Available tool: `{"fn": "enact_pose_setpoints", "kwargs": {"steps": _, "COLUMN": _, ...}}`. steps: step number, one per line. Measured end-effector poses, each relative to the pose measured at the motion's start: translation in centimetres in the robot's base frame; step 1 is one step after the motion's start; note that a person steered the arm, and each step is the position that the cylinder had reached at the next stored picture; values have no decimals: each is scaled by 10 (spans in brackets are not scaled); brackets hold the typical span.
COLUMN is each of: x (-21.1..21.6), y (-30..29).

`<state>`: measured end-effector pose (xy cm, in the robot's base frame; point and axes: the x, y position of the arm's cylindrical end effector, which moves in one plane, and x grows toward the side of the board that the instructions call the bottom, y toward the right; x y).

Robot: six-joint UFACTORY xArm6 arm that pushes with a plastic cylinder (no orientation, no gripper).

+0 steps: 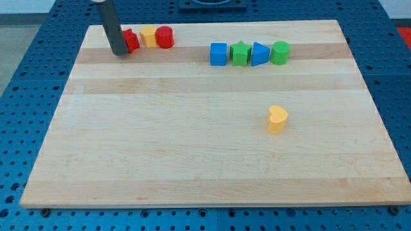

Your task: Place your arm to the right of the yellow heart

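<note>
The yellow heart (277, 119) is taken as landmark. It sits alone on the wooden board (192, 147), right of centre, w/ bare wood on all sides. Its lobes are turned toward the view's top-left and the pointed end toward the view's bottom-right, so the long axis is judged to run roughly on that diagonal, tho the block is small and this is approx.

My tip (119, 52) is seen far to the heart's upper left, near the board's top-left corner, touching or just beside a red block (131, 41) (shape partly hidden). No hand or jaws are fitted, so nothing can be spread, pressed or pinched; only a plain rod is carried.

Beside that red block are lined a small yellow block (148, 36) and a red cylinder (165, 37). Above the heart, well apart, a row is set: blue cube (219, 54), green block (240, 54), blue wedge-like block (259, 54), green cylinder (280, 52).

The target spot, right of the heart, is judged reachable by a sweep across bare wood, passing below the heart so it isn't nudged.
</note>
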<state>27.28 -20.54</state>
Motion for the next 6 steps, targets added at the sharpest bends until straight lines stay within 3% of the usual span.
{"fn": "enact_pose_setpoints", "kwargs": {"steps": 1, "x": -7, "y": 0}}
{"fn": "enact_pose_setpoints", "kwargs": {"steps": 2, "x": 43, "y": 10}}
{"fn": "enact_pose_setpoints", "kwargs": {"steps": 3, "x": 115, "y": 67}}
{"fn": "enact_pose_setpoints", "kwargs": {"steps": 5, "x": 75, "y": 316}}
{"fn": "enact_pose_setpoints", "kwargs": {"steps": 6, "x": 107, "y": 409}}
